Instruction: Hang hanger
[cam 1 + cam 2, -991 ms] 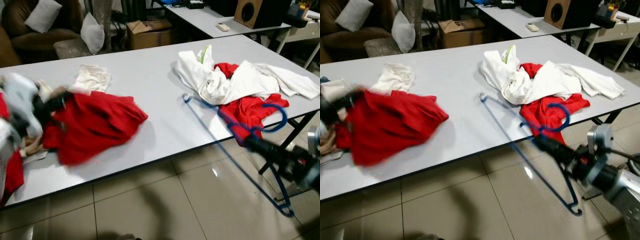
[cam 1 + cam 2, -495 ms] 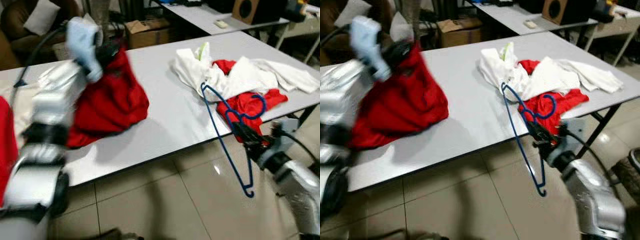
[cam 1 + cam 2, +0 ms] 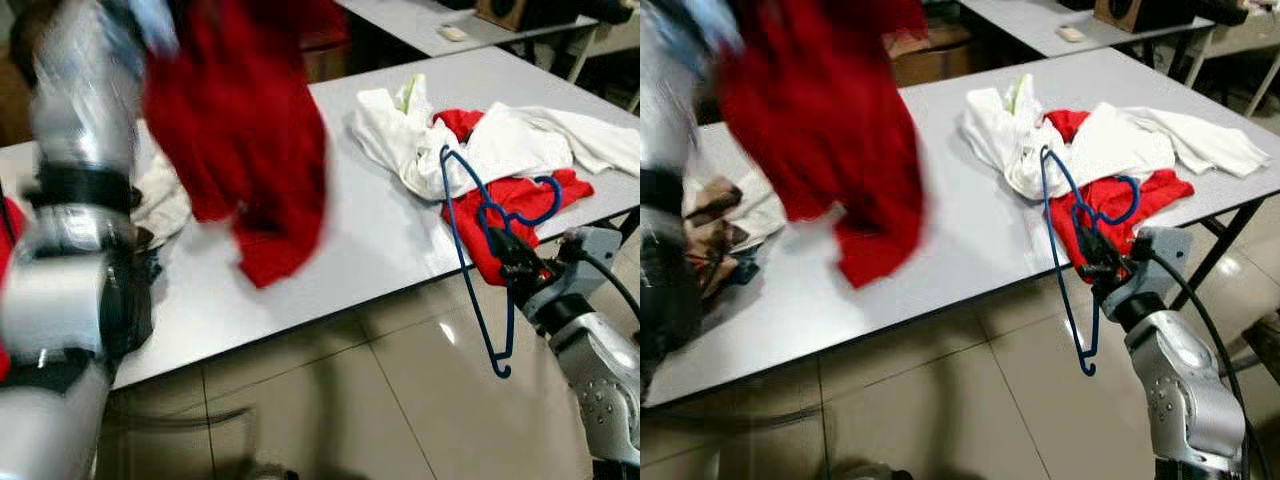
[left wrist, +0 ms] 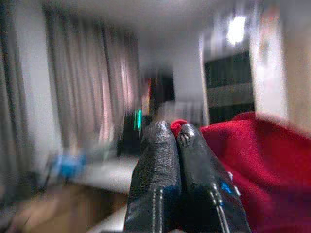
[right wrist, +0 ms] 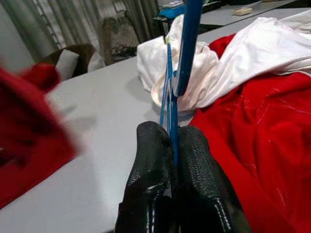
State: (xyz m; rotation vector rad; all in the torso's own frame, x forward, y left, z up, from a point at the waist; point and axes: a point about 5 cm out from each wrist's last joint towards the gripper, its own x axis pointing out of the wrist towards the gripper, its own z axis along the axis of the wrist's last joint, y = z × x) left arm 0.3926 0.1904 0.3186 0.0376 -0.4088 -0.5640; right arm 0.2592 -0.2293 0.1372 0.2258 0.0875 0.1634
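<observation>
A red garment (image 3: 250, 130) hangs in the air above the left half of the grey table (image 3: 370, 250), blurred with motion. My left gripper (image 4: 174, 128) is raised high and shut on the garment's upper edge. At the table's near right edge my right gripper (image 3: 505, 250) is shut on a thin blue hanger (image 5: 187, 43). The hanger stands nearly upright, its hook over a red cloth and its lower end (image 3: 498, 368) hanging below table height above the floor.
A heap of white and red clothes (image 3: 500, 150) lies on the right of the table. More crumpled clothes (image 3: 720, 220) lie at its left end. A second table (image 3: 420, 20) stands behind, and glossy floor tiles (image 3: 350, 400) run along the near side.
My left arm has lifted the red garment off the table and high into the air. My right gripper has swung the blue hanger from a slant to nearly upright.
</observation>
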